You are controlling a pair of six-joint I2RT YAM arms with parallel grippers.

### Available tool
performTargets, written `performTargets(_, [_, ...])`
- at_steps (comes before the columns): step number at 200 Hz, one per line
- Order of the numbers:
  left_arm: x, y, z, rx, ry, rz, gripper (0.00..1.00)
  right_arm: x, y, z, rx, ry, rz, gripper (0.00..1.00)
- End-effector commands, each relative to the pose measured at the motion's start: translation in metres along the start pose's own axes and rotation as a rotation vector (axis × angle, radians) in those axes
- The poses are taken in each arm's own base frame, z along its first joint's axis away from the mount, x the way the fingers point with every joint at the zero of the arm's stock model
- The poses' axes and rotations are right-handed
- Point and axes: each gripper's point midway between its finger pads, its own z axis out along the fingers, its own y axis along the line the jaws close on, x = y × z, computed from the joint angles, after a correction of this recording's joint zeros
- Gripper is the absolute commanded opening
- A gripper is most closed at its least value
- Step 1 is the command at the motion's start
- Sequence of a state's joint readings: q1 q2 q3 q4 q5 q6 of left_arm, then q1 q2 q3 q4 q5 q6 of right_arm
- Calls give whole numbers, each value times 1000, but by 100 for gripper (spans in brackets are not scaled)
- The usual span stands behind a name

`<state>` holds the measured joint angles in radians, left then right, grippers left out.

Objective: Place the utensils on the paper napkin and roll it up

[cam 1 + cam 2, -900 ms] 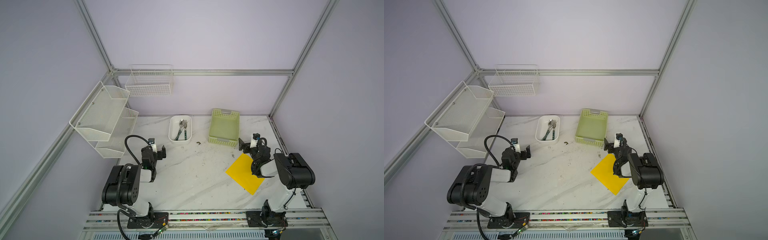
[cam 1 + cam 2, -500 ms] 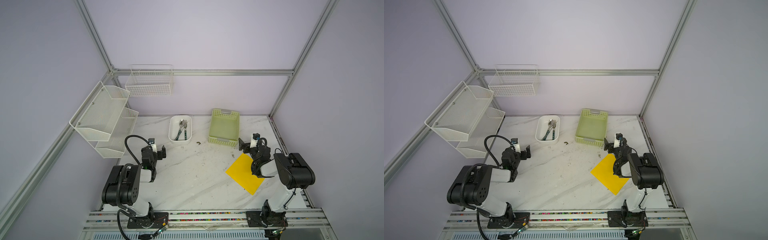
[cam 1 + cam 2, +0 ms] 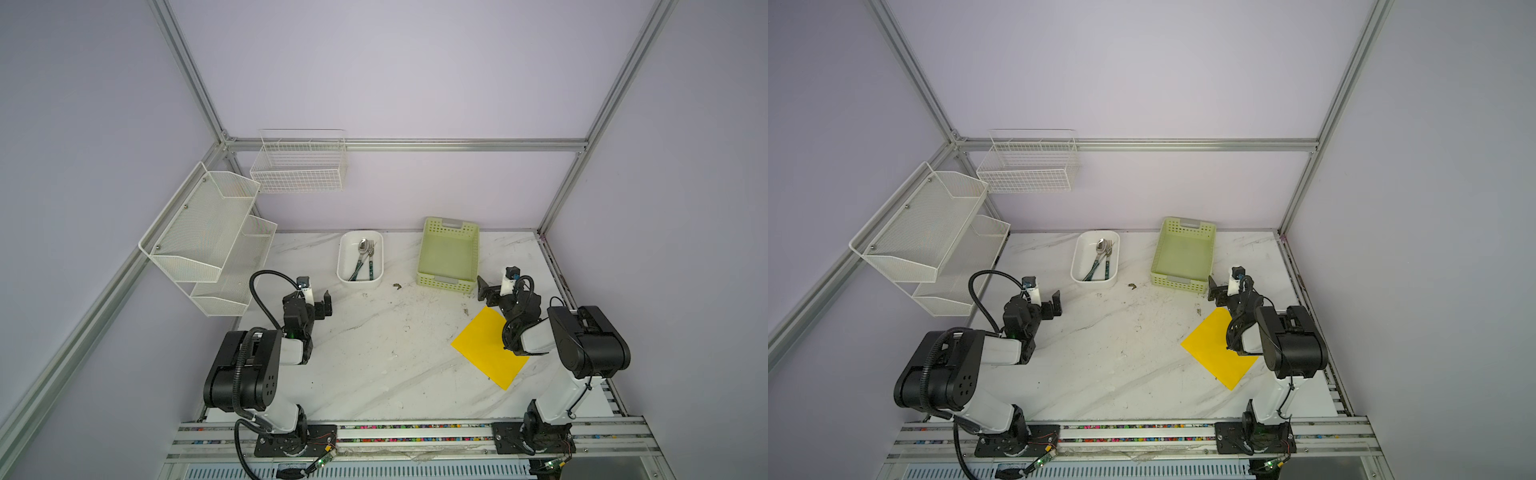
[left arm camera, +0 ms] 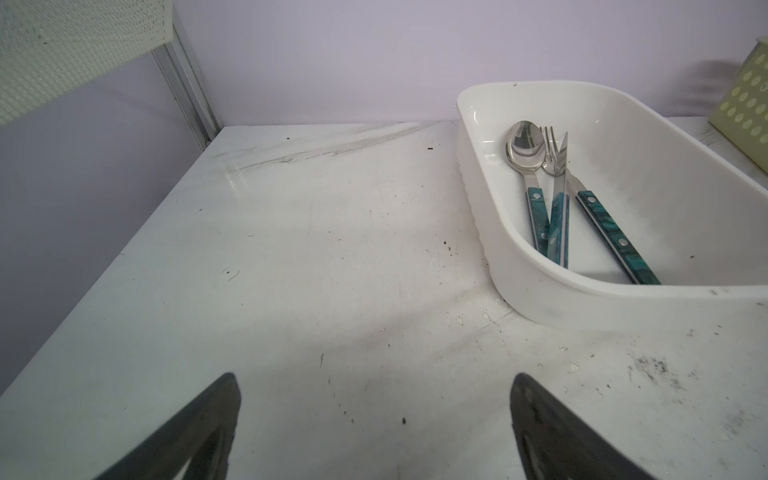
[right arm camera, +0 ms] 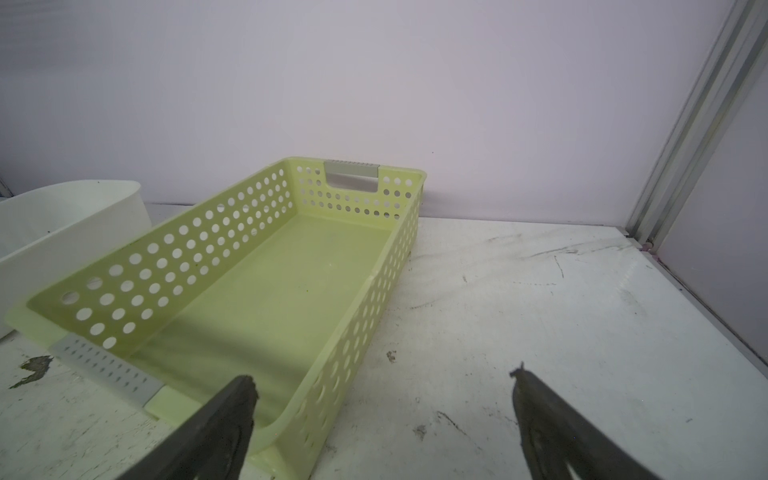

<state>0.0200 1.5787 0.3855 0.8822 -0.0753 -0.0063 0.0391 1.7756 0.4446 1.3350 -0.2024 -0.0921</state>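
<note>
1. Lying together in a white oblong plastic tub point(image 3: 340, 266) at the upper centre of both top views, the silver metal utensils with teal-blue handles point(image 3: 365, 259) point(image 4: 552, 199) are seen with bowl and tines toward the back wall.
2. The bright yellow square paper napkin point(image 3: 482, 349) is laid flat, turned like a diamond, at the lower right of the white marble tabletop point(image 3: 374, 345). Its right edge is partly covered by the right arm.
3. The left gripper point(image 3: 316, 299) point(image 4: 374, 378) is held over bare table just short of the tub's near rim, with its jaws spread wide and nothing between them.
4. The right gripper point(image 3: 496, 291) point(image 5: 382, 376) is held at the near right corner of the pale green perforated plastic basket point(image 3: 446, 282), with its jaws likewise spread and empty.
5. A broad bare stretch of marble is left between tub and napkin.
</note>
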Motion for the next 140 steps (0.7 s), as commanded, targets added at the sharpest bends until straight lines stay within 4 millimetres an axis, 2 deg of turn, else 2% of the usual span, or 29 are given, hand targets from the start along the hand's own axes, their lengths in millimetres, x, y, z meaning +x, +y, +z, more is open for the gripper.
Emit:
performTargets(1, [-15,4,-3,-11,-61,3,100,-8,0,-3,-4,-39,-31,97])
performTargets(65, [-15,4,-3,-9,-61,1,100,-8,0,-3,-3,-40,-30,97])
performTargets(92, [-14,8,-2,-34,-57,-10,100,-7,-17,0,91,-31,9,97])
performTargets(140, [-15,9,-2,-40,-56,-14,100,-7,-22,0,119,-28,11,97])
